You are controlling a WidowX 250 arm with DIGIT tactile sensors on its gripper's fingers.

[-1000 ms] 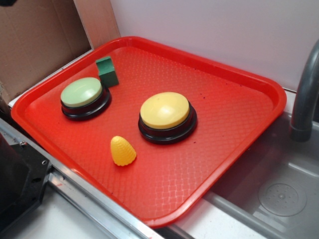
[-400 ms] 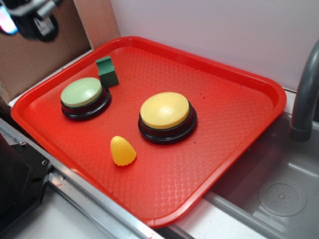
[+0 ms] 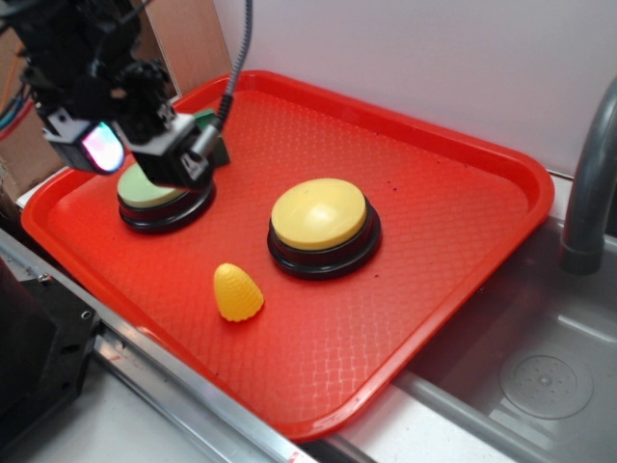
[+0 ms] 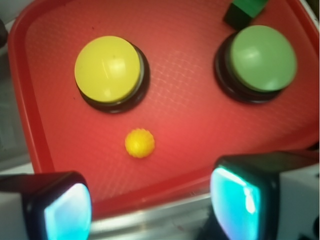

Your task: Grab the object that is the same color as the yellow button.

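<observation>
Hovering at the left end of the red tray, the gripper sits high above the tray's front rim; its jaws stand wide apart, as the wrist view shows both pads at the bottom corners with nothing between them.

Item, target: the yellow corn-shaped piece, lying on bare tray floor near the front rim, to the right of the gripper and nearer the camera in the exterior view. In the wrist view the yellow corn-shaped piece appears ahead of the gap between the pads, slightly left of centre, well apart from them. A forward and downward approach seems called for.

Item, form: small, bright yellow, bumpy surface, cone or egg outline; stands on its broad end, tip up, so it reads as a round dot from above. No long axis to align with.

Item, reference: the yellow button, pale dome on black base, just right of and behind the piece, not touching.

Item, other: green cube behind the green button.
</observation>
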